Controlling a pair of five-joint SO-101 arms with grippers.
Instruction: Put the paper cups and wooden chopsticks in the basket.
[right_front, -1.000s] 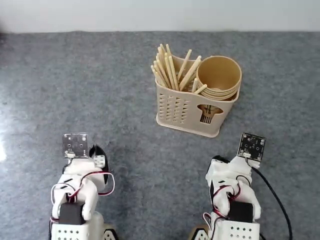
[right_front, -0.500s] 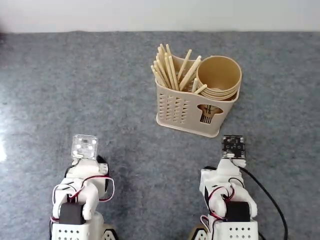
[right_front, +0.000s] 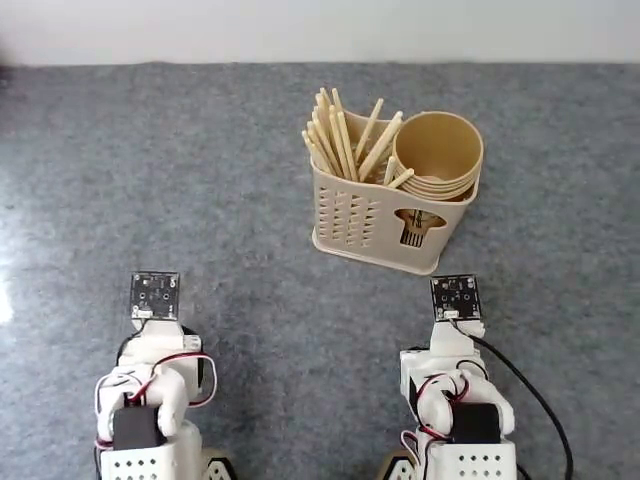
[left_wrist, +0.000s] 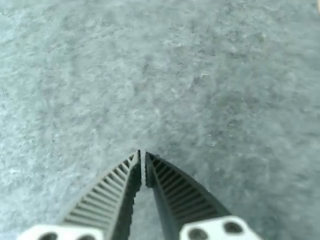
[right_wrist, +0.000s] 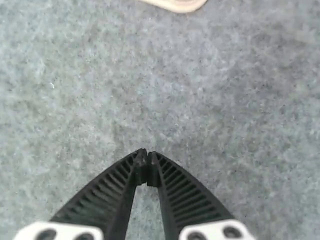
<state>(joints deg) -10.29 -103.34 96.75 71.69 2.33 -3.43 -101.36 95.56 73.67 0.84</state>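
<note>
A beige slotted plastic basket (right_front: 372, 218) stands upright on the grey felt-covered counter (right_front: 180, 180), in the upper middle of the high view. A bundle of pale wooden chopsticks (right_front: 340, 135) leans in its left compartment. A nested stack of tan paper cups (right_front: 440, 152) sits in its right compartment. No cup or chopstick lies loose on the counter in the high view, so the loading looks finished and the step in hand seems to be parking the arms.

Doing that well means leaving the basket alone and folding both arms low near the lower edge of the frame. Tips should be closed, so nothing can catch the rim or tip the chopsticks.

The left end effector (left_wrist: 142, 156) has its ridged grey tips closed together on nothing, over bare felt. It is at the lower left of the high view, well apart from the basket.

The right end effector (right_wrist: 145, 157) has its black tips pressed together, also empty. It is at the lower right, nearer the basket, with bare felt between them.
</note>
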